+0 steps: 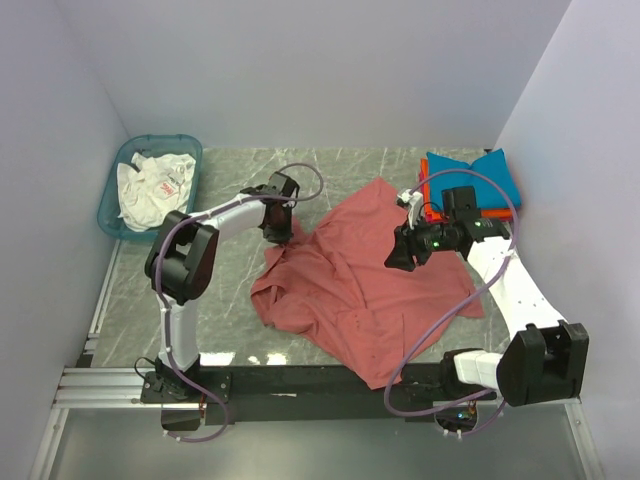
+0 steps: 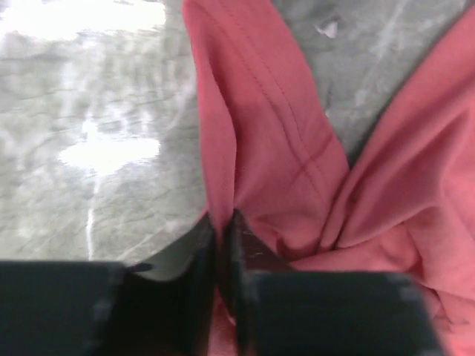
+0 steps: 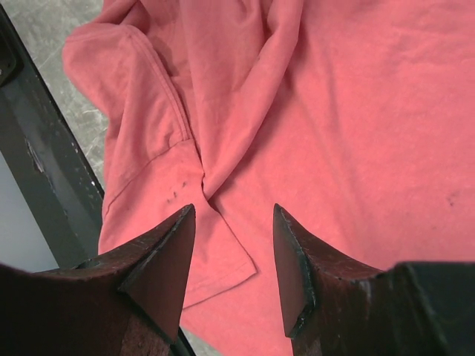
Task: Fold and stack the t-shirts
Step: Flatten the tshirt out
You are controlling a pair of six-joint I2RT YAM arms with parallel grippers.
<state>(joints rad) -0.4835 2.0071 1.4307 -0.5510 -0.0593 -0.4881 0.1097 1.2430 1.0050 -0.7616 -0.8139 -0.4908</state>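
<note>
Teal shirt (image 1: 480,175) sits folded on orange shirt (image 1: 428,207) at worktop's (image 1: 230,310) far right; red shirt (image 1: 350,290) lies crumpled mid-worktop, not yet folded, left end effector (image 2: 224,222) clamped on its far-left fold, right end effector (image 3: 234,215) open above its right side

A bench (image 1: 225,335) topped in grey-green, marble-veined stone fills the middle of the top view. Three plain, pale lavender-white walls close it in: the back wall (image 1: 320,70) at 12 o'clock, the left wall (image 1: 45,220) at 9 o'clock and the right wall (image 1: 595,180) at 3 o'clock. At 6 o'clock a black bar (image 1: 330,380) runs along the bench's near edge, and a slotted aluminium rail (image 1: 100,385) meets it at about 7 o'clock. Below that lies a flat grey surface (image 1: 300,455). The light is soft and even; in the left wrist view, bright white glare (image 2: 111,152) sits on the polished stone.
</note>
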